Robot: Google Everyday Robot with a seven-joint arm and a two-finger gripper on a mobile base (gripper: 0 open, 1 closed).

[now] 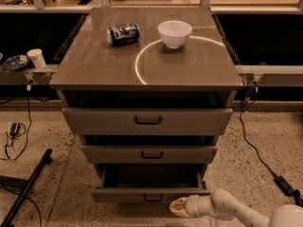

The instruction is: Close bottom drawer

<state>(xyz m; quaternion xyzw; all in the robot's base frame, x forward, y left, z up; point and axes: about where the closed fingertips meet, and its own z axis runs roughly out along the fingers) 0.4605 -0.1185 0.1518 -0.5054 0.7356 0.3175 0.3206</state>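
Cabinet (94,74), grey-brown top, three drawers.
Bottom drawer (118,195): lowest of the three, pulled out farthest, grey inside showing, black handle (152,198) on its front.
Gripper (179,206): low at the bottom edge of the view, just in front of that drawer's front, right of the handle; it is closed; whether it is touching cannot be told.
Cabinet top: blue can (123,33) on its side, white bowl (174,33) beside it.
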